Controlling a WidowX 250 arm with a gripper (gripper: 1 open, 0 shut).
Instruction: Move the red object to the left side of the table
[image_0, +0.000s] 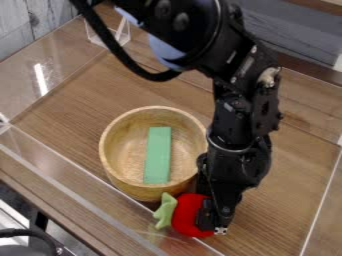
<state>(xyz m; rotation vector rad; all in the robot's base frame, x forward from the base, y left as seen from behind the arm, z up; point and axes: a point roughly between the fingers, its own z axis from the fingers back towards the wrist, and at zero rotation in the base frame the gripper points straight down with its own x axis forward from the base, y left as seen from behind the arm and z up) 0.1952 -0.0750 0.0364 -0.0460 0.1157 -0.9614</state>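
Observation:
The red object (189, 216) is a small round toy fruit with a light green leafy piece on its left. It lies on the table (80, 95) near the front clear wall, just in front of the wooden bowl. My black gripper (214, 208) points straight down and has come low over the fruit's right half, hiding that part. The fingers (222, 214) look spread, with the fruit under them; I cannot make out whether they touch it.
A round wooden bowl (123, 150) holding a flat green block (159, 155) stands right behind the red fruit. Low clear acrylic walls (67, 190) border the tabletop, the front one close to the fruit. Bare wood lies at the left and far side.

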